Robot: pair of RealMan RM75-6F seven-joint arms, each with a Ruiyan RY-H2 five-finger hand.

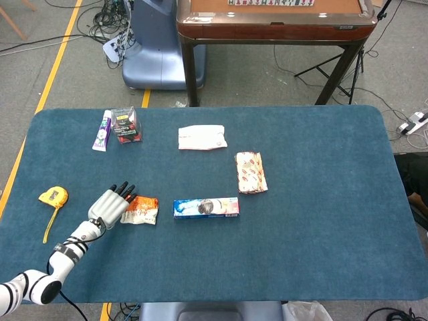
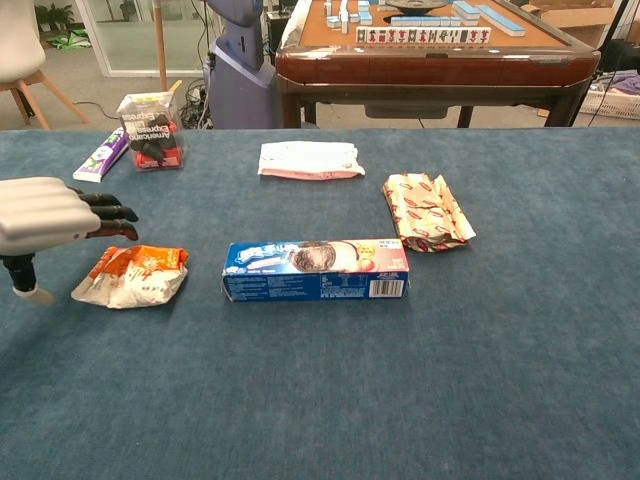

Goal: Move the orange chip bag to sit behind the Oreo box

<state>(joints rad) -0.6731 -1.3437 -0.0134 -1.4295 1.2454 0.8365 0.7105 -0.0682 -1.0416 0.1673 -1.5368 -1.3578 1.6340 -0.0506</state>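
Note:
The orange and white chip bag point(image 1: 140, 209) point(image 2: 132, 274) lies flat on the blue table, a short way left of the blue Oreo box point(image 1: 206, 206) point(image 2: 317, 269). My left hand point(image 1: 111, 203) point(image 2: 55, 216) hovers just left of and above the bag, fingers stretched out toward it, holding nothing. A gap shows between the fingertips and the bag in the chest view. My right hand is out of both views.
A yellow tape measure point(image 1: 53, 196) lies at the far left. A toothpaste tube point(image 1: 101, 130) and a clear box point(image 1: 126, 125) stand at the back left. A white packet point(image 1: 202, 137) and a red-patterned packet point(image 1: 251, 172) lie behind and right of the Oreo box.

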